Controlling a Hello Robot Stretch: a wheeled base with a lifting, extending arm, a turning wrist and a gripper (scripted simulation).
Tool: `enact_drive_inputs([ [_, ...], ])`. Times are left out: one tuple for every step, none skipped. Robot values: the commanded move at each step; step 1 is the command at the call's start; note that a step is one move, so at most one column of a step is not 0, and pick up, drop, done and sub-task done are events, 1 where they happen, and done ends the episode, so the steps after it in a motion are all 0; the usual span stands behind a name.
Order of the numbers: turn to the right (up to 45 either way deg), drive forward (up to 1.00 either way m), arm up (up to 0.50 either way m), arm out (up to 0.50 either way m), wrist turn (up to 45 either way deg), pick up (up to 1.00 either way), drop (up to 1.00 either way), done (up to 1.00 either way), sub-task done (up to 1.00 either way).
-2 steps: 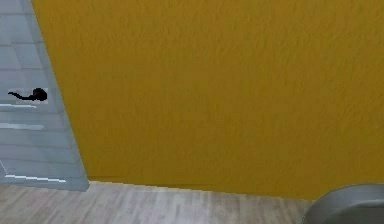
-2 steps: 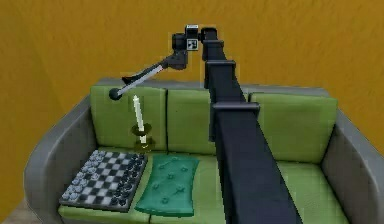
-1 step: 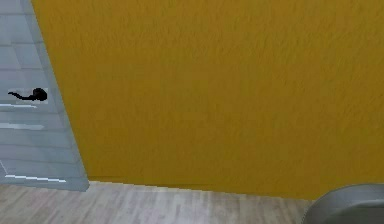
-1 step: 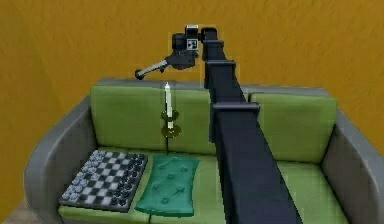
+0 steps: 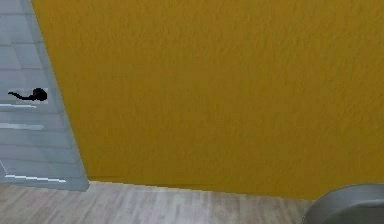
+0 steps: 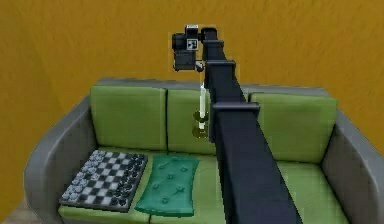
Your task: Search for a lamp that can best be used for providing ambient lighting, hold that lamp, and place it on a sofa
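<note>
Well, gripper (image 6: 188, 62): at the dark arm (image 6: 240, 140)'s far end, high against the yellow wall (image 6: 80, 40); I cannot tell whether it holds anything.
Task's thing: a slim pale thing (image 6: 202, 105), upright just below the gripper, before the green sofa (image 6: 125, 110)'s backrest.
Sofa seat: chessboard (image 6: 103, 180), green pad (image 6: 172, 185) beside it.
Forward view: grey door (image 5: 25, 130), black handle (image 5: 32, 96).

Dark arm (image 6: 240, 140) extended far out, gripper (image 6: 186, 58) at its tip — wrist turned sideways

A slim thing, perhaps a lamp (image 6: 203, 108), stands just below the gripper (image 6: 187, 55), before the sofa (image 6: 300, 125) back; a chessboard (image 6: 103, 180) lies on the seat, lower left.
</note>
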Motion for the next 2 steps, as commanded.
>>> enact_drive_inputs([
  [0.0, 0.0, -0.44, 0.0, 0.0, 0.0, 0.0, 0.0, 0.0],
  [0.0, 0.0, -0.32, 0.0, 0.0, 0.0, 0.0, 0.0, 0.0],
])
